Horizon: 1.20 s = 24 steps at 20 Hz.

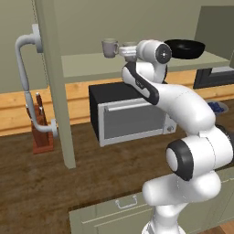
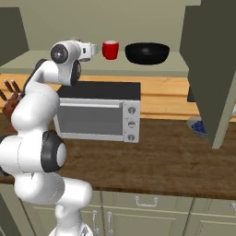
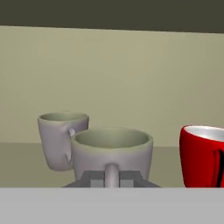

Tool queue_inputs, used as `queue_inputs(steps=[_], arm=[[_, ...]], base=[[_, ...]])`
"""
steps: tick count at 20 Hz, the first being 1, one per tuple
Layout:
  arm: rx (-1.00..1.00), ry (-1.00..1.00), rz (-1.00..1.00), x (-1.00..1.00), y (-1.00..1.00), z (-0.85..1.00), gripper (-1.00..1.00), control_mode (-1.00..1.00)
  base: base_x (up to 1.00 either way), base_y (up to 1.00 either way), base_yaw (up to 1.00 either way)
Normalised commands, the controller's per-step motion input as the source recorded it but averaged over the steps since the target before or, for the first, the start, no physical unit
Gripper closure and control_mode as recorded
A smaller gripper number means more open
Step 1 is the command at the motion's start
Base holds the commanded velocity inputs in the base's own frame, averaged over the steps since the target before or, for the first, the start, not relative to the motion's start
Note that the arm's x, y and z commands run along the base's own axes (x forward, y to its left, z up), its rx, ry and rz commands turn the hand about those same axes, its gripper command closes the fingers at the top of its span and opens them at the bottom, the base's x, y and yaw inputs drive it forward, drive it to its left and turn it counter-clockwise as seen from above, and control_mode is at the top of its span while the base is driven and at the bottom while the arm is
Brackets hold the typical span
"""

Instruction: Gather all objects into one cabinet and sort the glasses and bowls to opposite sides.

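The arm reaches up to the open olive-green cabinet, whose door with its long pale-grey bar handle stands swung out at the left of the left base view. The gripper is at the cabinet shelf, its jaws closed narrow on the handle of a grey mug; in the hand view the handle stands upright between the two dark tips, and the mug sits upright just beyond them. Whether this mug rests on the shelf or hangs just above it cannot be told.

A second grey mug stands upright on the shelf, behind the held one and towards the shelf's left end; the two overlap in the hand view, so contact between them cannot be judged. The red cup stands upright on the shelf to the right of the held mug, apart from it. The wide black bowl sits further along, near the shelf's right end, just beside the red cup but clear of it.

Below the shelf, a toaster oven stands on the wooden tabletop against its back edge. A knife block sits towards the tabletop's left end, and a small dish of blue berries towards its right end.
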Motion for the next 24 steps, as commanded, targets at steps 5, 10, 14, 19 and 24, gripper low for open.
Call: queue_inputs(steps=[5,10,14,19,24], arm=[[0.00,-0.02,0.00,0.00,0.00,-0.01,-1.00,-1.00],[0.01,-0.10,0.00,-0.05,-0.05,0.00,-1.00,-1.00],[0.02,-0.15,0.00,-0.35,-0.17,0.00,-1.00,-1.00],[0.05,-0.11,-0.05,-0.88,-0.38,0.00,-1.00,-1.00],[0.07,-0.09,-0.07,-1.00,-0.50,0.00,-1.00,-1.00]], base=[[0.00,0.00,0.00],[0.00,0.00,0.00],[0.00,0.00,0.00],[0.00,0.00,0.00],[0.00,0.00,0.00]])
